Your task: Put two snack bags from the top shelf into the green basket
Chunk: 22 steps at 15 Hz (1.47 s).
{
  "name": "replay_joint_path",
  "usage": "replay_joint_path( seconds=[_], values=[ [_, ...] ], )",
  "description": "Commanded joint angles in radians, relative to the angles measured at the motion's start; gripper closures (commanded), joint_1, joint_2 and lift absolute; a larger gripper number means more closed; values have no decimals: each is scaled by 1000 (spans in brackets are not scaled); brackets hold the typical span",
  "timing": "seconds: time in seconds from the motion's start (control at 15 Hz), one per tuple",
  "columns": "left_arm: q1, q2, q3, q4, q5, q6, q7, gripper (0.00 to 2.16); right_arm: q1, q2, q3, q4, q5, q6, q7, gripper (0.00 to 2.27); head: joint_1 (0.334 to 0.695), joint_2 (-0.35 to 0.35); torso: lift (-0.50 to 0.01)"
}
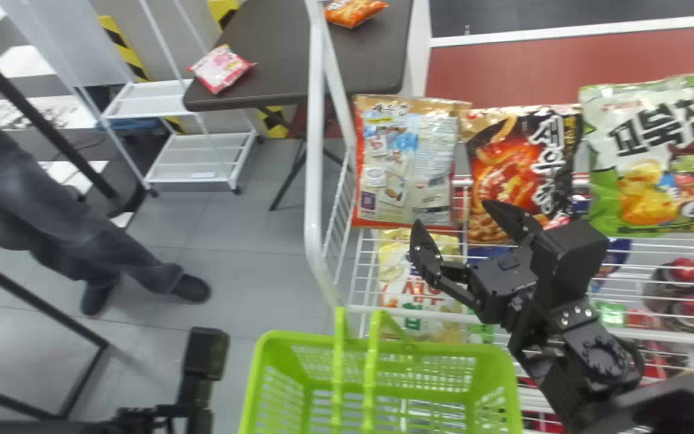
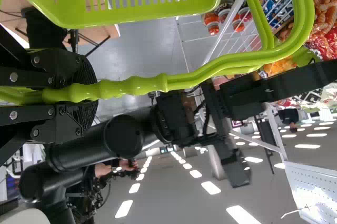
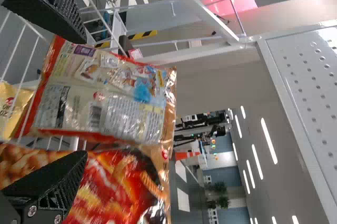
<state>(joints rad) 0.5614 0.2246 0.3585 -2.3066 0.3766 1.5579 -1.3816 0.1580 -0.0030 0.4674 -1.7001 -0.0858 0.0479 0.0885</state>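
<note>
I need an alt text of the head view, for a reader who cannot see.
The robot's open right gripper hovers near three large snack bags in a row on a wire shelf. A green basket is in the foreground; farther back, two smaller bags lie on a dark table.

Snack bags [image 1: 410,160] line a white wire rack [image 1: 314,150] beside a green basket [image 1: 443,348], lending a shop-like corner to what appears to be a large indoor hall, perhaps a robotics lab. Rows of ceiling lights [image 2: 211,187] run overhead, yellow-and-black striped tape [image 1: 125,51] borders the area, and an orange cone [image 3: 187,155] appears in the background.
</note>
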Motion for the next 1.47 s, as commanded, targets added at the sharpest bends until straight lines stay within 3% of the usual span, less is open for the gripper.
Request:
replay_joint_path(
  seconds=[0.0,0.27,0.67,0.73,0.87,1.07,1.2,1.4],
  values=[
    [0,1,-9,1,-12,13,0,2148,-78,4,45,60,17,34,-10,39,695,348,-1],
    [-2,4,-15,6,-18,13,0,2148,-218,4,109,152,28,105,-61,36,695,350,-1],
    [-8,5,-13,12,-19,13,0,2148,-433,4,151,410,70,154,-81,46,695,350,-1],
    [-8,5,-15,12,-19,13,0,2148,-456,4,151,435,74,154,-69,134,695,350,-1],
    [-8,5,-15,12,-19,13,0,2148,-468,4,151,436,77,157,-3,542,695,344,-1],
    [-9,5,-15,15,-19,13,0,2148,-469,4,151,436,93,145,76,1565,695,350,-1],
    [-11,5,-16,18,-19,13,0,2148,-465,4,160,445,126,68,80,2169,695,350,-1],
    [-11,5,-16,19,-19,13,0,2148,-451,4,180,450,164,-24,56,2240,695,350,-1]
  ],
)
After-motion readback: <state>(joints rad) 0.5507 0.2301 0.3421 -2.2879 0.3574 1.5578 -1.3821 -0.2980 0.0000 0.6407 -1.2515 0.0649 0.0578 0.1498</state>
